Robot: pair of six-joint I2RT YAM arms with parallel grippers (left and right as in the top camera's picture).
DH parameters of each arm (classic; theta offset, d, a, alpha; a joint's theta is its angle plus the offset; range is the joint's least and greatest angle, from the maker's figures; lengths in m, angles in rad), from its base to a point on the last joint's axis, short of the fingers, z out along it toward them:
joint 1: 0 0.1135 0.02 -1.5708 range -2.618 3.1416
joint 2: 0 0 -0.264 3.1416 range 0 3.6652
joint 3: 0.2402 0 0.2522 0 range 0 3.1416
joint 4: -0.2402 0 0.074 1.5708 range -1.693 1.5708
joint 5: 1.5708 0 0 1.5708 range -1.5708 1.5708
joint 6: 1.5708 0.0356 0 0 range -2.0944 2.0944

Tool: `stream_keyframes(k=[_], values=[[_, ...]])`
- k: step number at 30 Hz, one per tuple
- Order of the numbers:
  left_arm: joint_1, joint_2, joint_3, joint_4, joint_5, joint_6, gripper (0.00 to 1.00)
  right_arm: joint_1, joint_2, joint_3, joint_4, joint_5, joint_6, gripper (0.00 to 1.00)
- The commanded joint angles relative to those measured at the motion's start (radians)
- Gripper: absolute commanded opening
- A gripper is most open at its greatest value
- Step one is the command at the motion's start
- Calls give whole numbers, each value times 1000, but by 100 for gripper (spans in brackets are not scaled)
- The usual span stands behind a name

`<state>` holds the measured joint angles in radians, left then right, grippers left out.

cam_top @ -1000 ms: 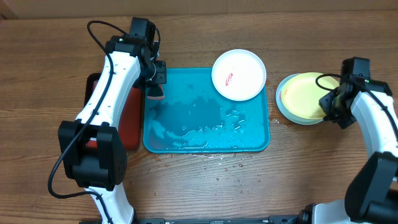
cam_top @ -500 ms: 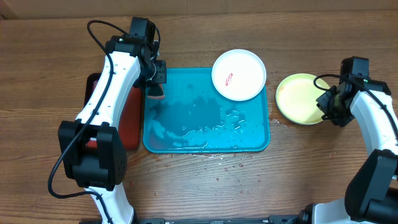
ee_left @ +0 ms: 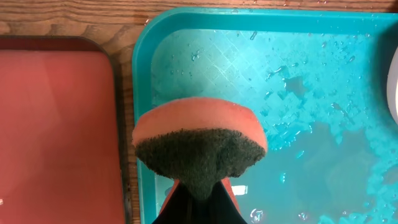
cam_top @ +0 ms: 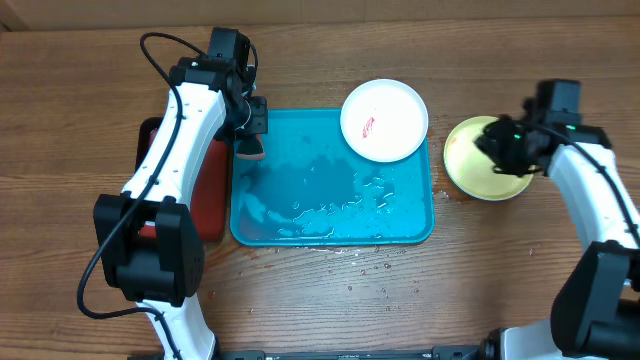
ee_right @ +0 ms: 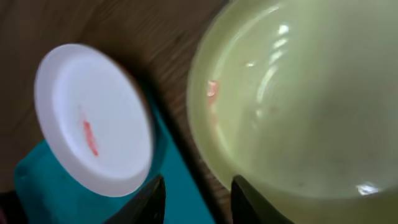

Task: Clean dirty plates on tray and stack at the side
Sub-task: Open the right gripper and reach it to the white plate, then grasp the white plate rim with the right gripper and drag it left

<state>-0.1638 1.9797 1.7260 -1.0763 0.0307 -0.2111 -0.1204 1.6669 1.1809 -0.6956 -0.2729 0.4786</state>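
Note:
A white plate [cam_top: 384, 120] [ee_right: 93, 118] with a red-orange smear rests over the far right corner of the wet turquoise tray [cam_top: 300, 195] [ee_left: 311, 112] [ee_right: 37, 180]. A yellow-green plate [cam_top: 480, 170] [ee_right: 298, 99] lies on the table to the right of the tray, with a faint red mark near its rim. My right gripper [cam_top: 487, 140] [ee_right: 198, 180] hovers open over that plate's left edge, with nothing between its fingers. My left gripper [cam_top: 250, 128] is shut on an orange sponge [cam_top: 250, 151] [ee_left: 199, 143], dark scouring side up, above the tray's left edge.
A red tray [cam_top: 205, 190] [ee_left: 56, 124] with a black rim lies against the turquoise tray's left side, under my left arm. Water pools on the turquoise tray, and drops dot the wooden table in front of it.
My right gripper let go of the yellow-green plate, which settled flat, then opened and swung left over the plate toward the white plate. The left arm and sponge have not moved.

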Motion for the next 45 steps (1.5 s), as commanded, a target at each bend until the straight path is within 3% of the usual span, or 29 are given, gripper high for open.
stream_keyframes(k=[1, 8, 25, 37, 45], values=[[-9, -5, 15, 3, 15, -19, 4, 107, 10, -2, 77, -20, 94, 36], [-9, -5, 15, 0, 14, -18, 4, 252, 111, -2, 152, 145, 259, 37], [-9, -5, 15, 2, 14, -18, 4, 340, 288, -2, 198, 149, 255, 36], [-9, -5, 15, 0, 14, -18, 5, 455, 304, -1, 155, -17, 215, 19], [-9, -5, 15, 3, 14, -18, 4, 581, 302, 3, 34, -33, 168, 17]])
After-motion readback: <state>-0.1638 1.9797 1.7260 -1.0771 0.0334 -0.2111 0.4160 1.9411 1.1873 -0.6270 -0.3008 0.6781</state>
